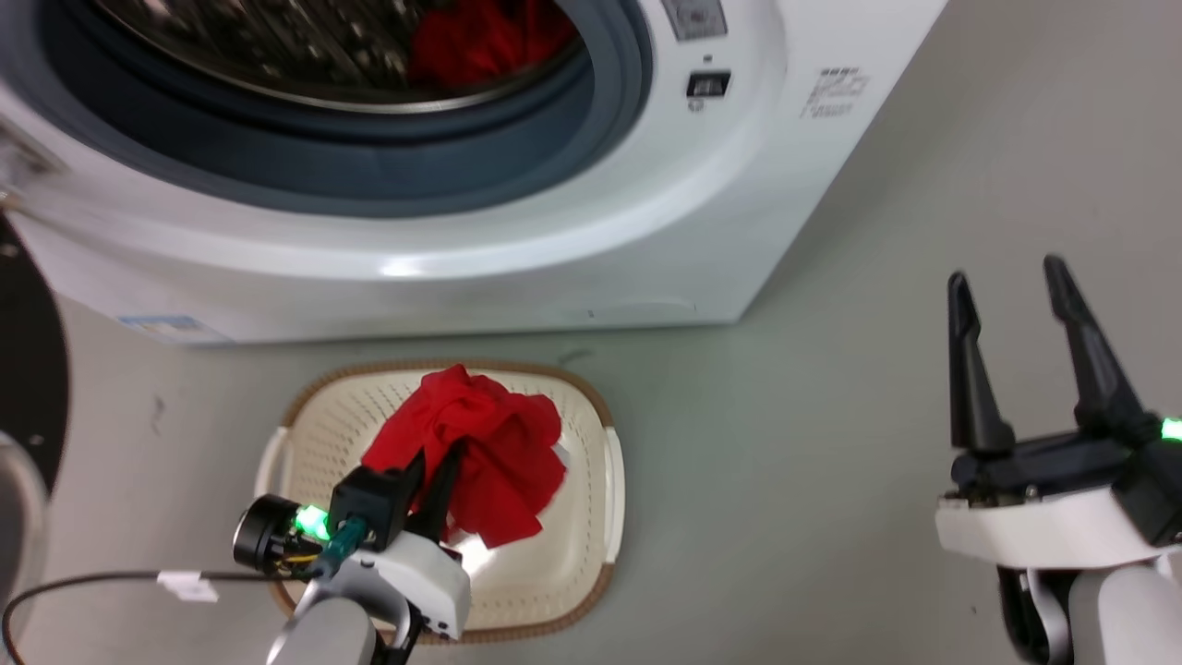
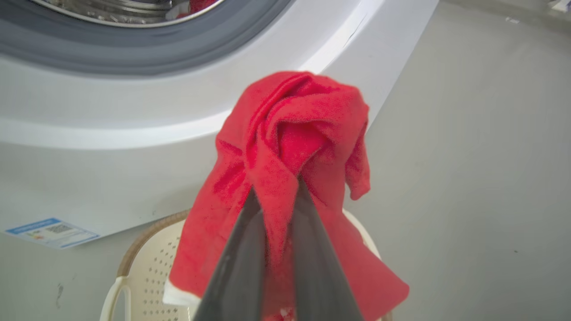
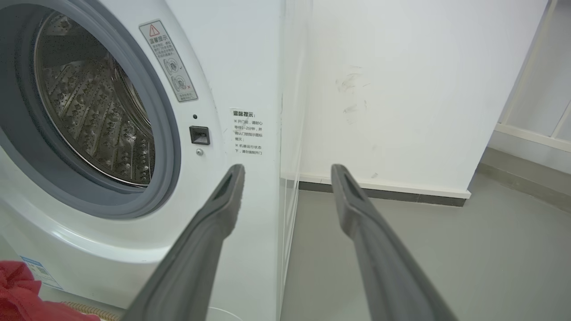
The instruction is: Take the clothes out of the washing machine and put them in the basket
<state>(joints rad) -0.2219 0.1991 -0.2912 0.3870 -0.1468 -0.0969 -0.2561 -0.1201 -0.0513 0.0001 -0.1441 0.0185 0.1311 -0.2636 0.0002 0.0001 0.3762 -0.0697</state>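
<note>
Our left gripper (image 2: 276, 189) is clamped on a fold of one red garment (image 2: 294, 133), which hangs straight down over the middle of the basket (image 1: 319, 416). We judge that dropping it needs only the fingers to part, with no sideways travel. Well to the right of the basket, our right gripper (image 1: 1005, 271) stands wide open and empty, fingers pointing toward the machine (image 1: 591, 231). Beyond the basket, up in the drum (image 1: 277, 37), the second garment (image 1: 480, 42) lies bunched almost straight behind the basket, and the left arm looks best placed to fetch it.
</note>
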